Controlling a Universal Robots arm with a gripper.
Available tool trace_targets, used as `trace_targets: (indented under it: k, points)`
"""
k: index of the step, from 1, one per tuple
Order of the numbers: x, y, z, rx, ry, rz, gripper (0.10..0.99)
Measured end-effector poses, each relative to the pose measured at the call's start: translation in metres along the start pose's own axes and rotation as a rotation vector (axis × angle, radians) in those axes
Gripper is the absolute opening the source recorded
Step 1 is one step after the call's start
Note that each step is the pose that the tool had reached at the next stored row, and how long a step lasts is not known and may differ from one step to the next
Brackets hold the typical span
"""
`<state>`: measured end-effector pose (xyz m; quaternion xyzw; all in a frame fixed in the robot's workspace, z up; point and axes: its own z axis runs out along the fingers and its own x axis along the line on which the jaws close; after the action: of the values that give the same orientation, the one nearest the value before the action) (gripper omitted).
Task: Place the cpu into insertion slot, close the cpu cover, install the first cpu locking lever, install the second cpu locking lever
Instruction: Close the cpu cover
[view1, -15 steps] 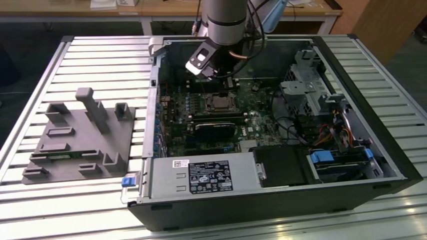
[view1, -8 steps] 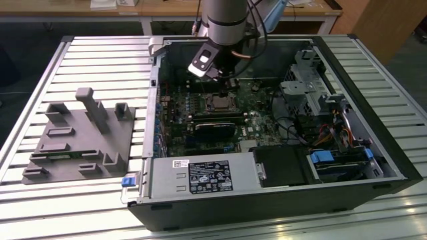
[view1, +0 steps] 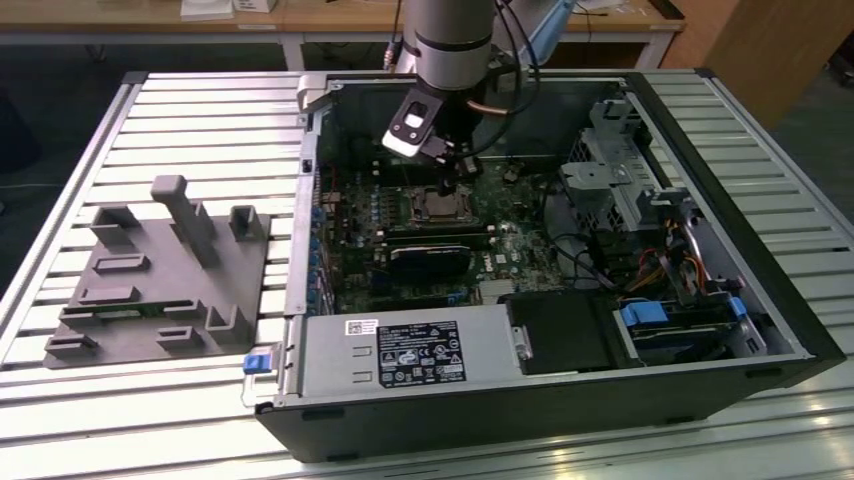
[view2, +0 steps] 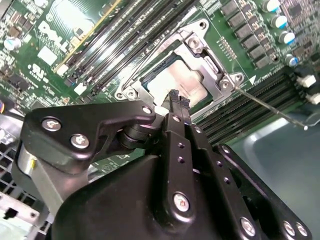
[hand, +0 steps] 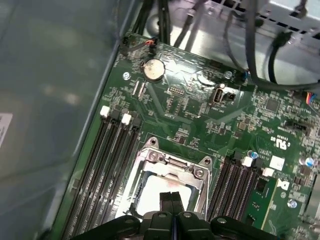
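I am watching my gripper (view2: 176, 96) hovering just over the insertion slot (view1: 438, 205), fingers (view2: 172, 102) pinched together and gripping nothing, the cpu (view2: 180, 80) sitting inside the slot, the cpu cover (hand: 172, 167) lying down around its pale top, a thin lever (view2: 270, 110) sticking out sideways.

Ribbed grey metal table (view1: 200, 130) under even light. Behind it stands a wooden desk (view1: 334, 20) over a dark floor (view1: 67, 62).
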<state>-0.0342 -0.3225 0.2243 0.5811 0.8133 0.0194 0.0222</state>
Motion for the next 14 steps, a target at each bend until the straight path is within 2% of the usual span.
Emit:
trace_targets:
  k: [7,14]
  points:
    - [0.0,0.0,0.0,0.004,-0.0098,-0.088,0.106]
    - [0.0,0.0,0.0,0.011,-0.0272,-0.173,0.106]
